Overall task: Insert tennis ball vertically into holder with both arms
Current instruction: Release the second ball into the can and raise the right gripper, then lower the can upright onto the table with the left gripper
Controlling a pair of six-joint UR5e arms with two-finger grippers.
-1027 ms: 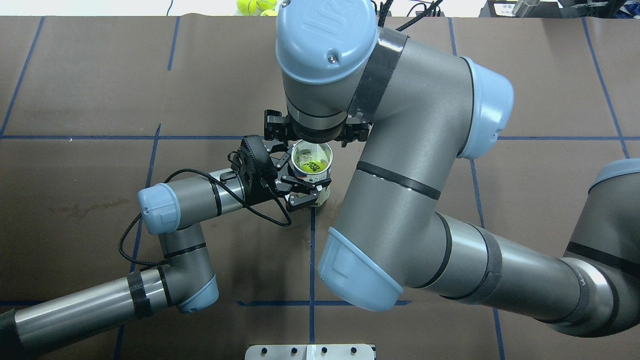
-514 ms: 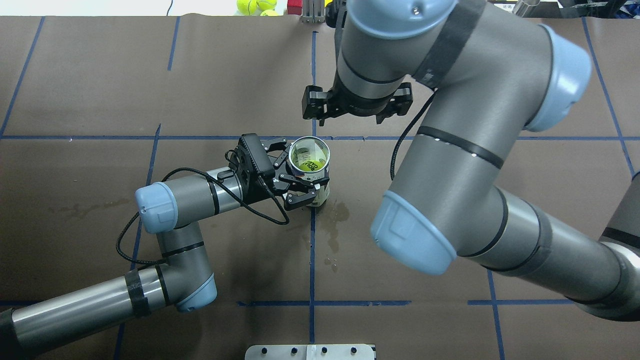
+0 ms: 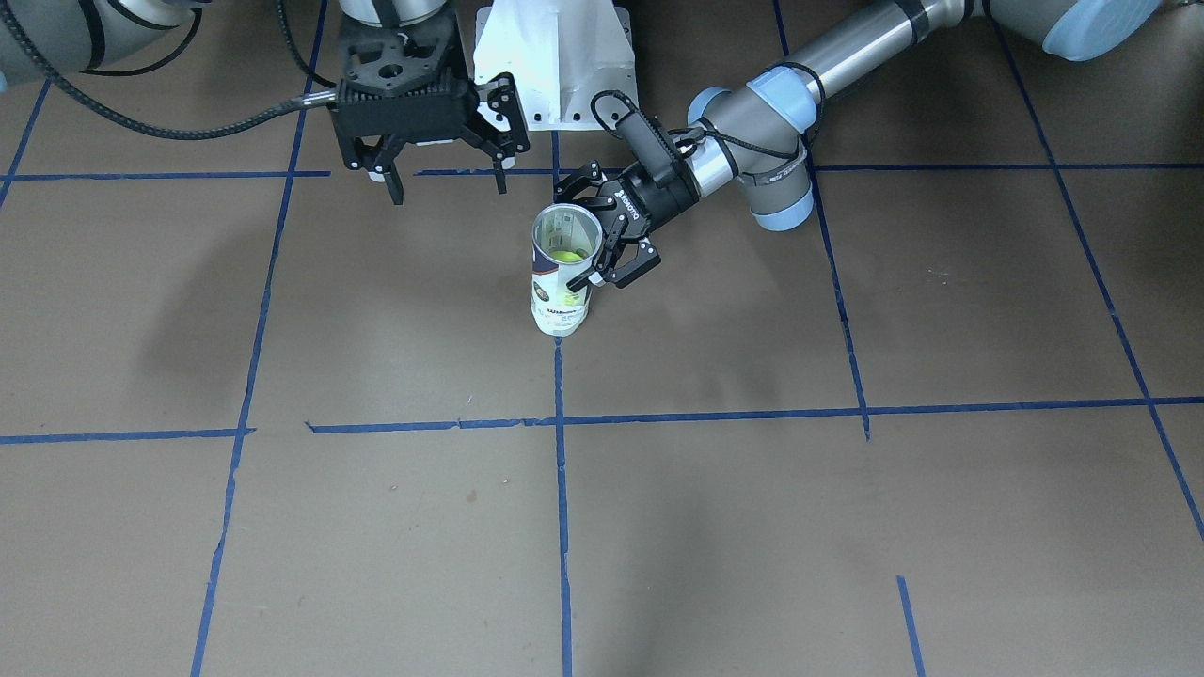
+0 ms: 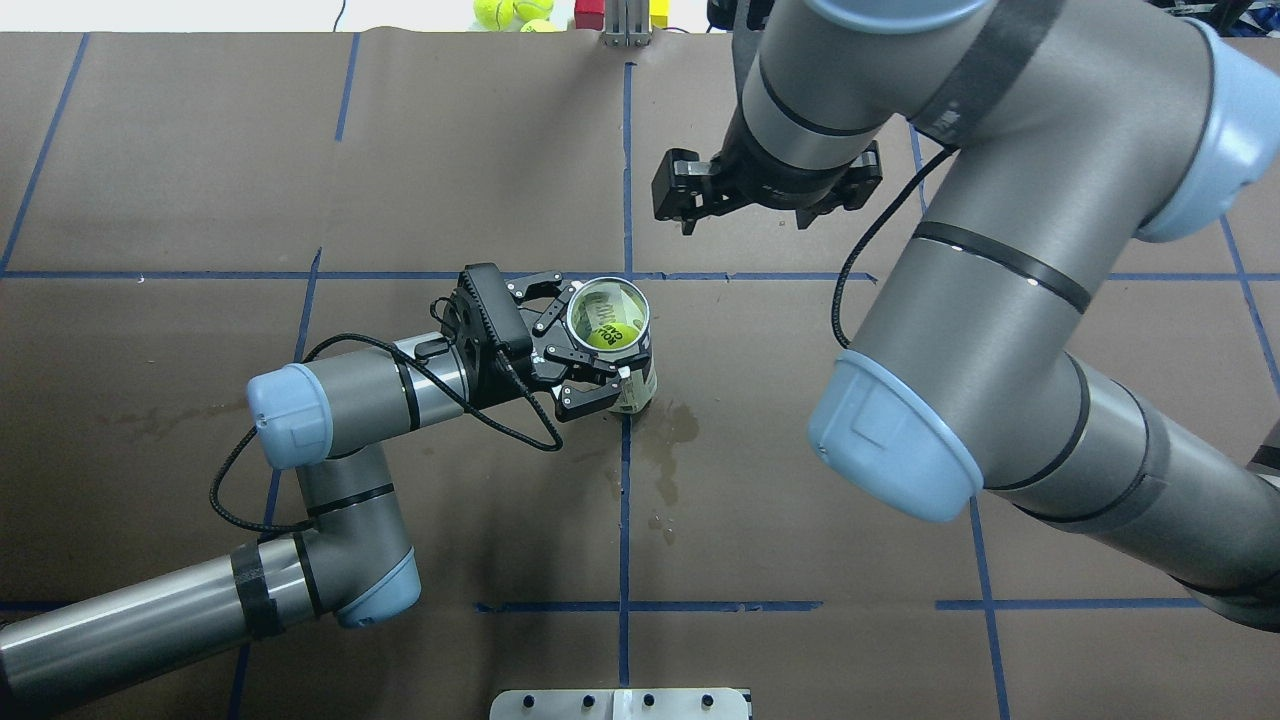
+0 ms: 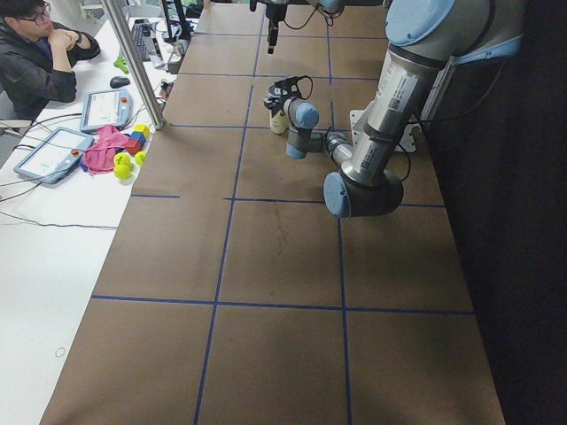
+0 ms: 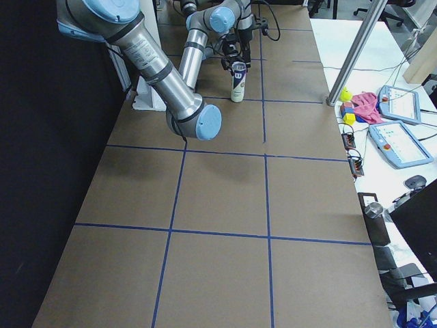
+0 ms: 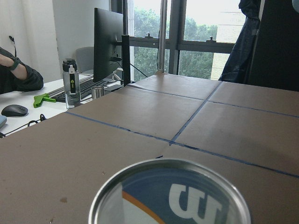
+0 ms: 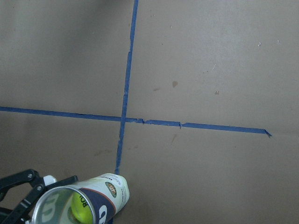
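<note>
Your left gripper point(image 4: 585, 345) is clamped around the upright holder point(image 4: 618, 340) mid-table, a tennis ball point(image 4: 608, 333) inside it. Your right gripper point(image 3: 442, 183) hangs wide and empty, well apart on the far right.

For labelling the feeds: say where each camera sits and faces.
Front: across table, facing robot; left hand grips tube, right hand open.
Overhead: behind robot, looking down; left arm, right arm.
Left side: table's left end; left arm nearest.
Right side: opposite end; right arm nearest.
Left wrist: at tube's rim, facing outward; no body.
Right wrist: above, facing down; left hand's fingers.
All show the tube.
</note>
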